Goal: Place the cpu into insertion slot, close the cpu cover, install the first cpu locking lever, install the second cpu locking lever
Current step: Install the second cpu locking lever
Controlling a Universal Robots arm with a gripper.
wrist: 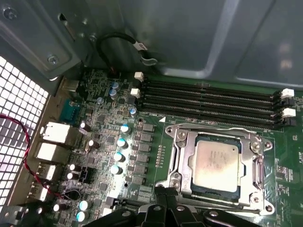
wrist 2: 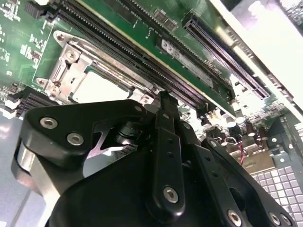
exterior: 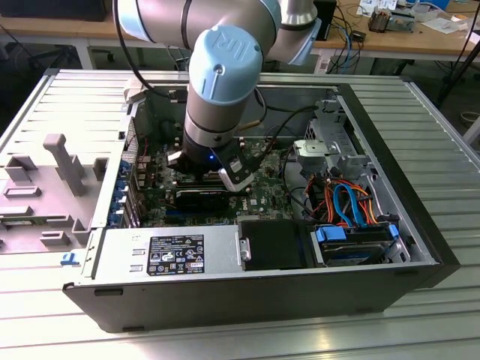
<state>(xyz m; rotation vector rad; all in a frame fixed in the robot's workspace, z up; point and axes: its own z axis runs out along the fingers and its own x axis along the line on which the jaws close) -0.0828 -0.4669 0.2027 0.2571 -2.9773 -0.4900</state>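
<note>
The cpu [wrist: 217, 165] lies flat in the insertion slot, its silvery top [wrist 2: 102, 87] showing in both wrist views. The cpu cover [wrist: 182, 151] is folded down around it as a grey metal frame [wrist 2: 71, 71] with the chip showing through its window. Thin metal lever rods run along two sides of the frame. My gripper [wrist: 165, 191] sits just beside one edge of the socket, shut with nothing between its fingers; its black tip [wrist 2: 163, 97] points at the frame's corner. In the exterior view the gripper [exterior: 217, 176] reaches down over the green motherboard inside the open computer case.
Long black memory slots [wrist: 208, 97] run beside the socket. Round capacitors [wrist: 120, 142] and rear ports [wrist: 52, 142] stand on the other side. The power supply [exterior: 169, 251] and a drive cage with blue and orange cables [exterior: 349, 202] line the case's near side. A grey fixture [exterior: 45, 187] lies outside.
</note>
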